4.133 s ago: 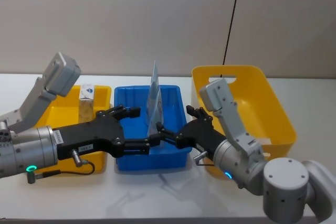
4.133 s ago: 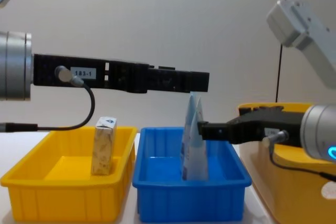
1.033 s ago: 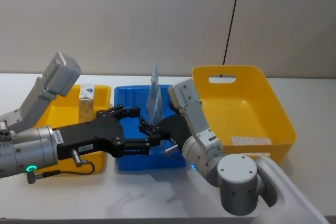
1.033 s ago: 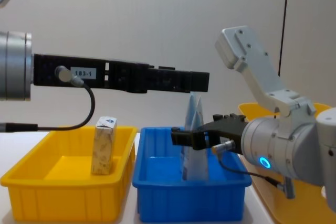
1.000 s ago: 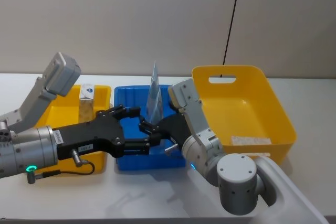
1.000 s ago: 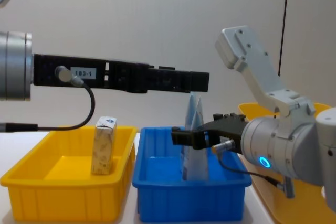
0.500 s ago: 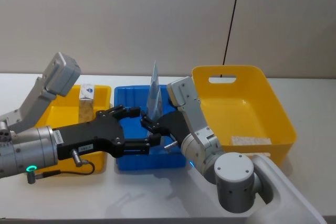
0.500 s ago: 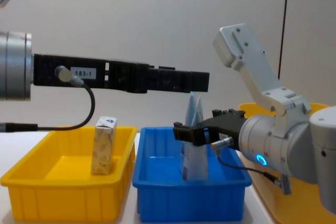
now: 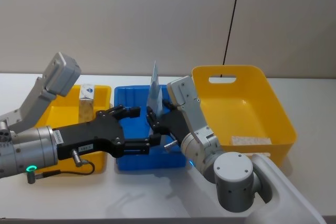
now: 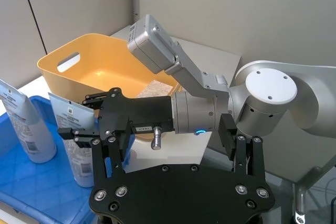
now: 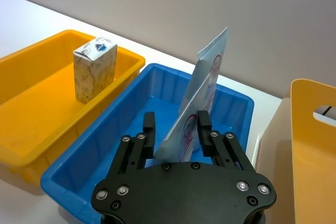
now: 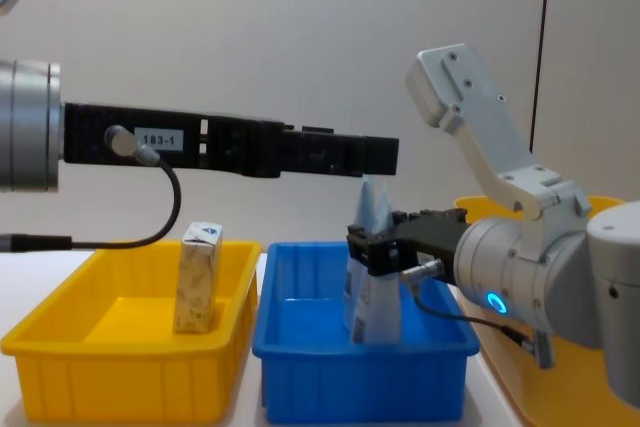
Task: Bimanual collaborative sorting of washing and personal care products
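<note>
Yellow small bin beyond your left gripper, holds upright carton. Left fingers spread, empty, hovering over near edge of blue bin. Right gripper straddles pale-blue tubes standing in blue bin; fingers apart, tube between, not yet pinched. Step: grasp tube. Next: you close, lift straight. Large yellow tub to its right.

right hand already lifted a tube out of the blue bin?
No. In the right wrist view the right hand straddles a pale-blue tube whose base is inside the blue bin.
</note>
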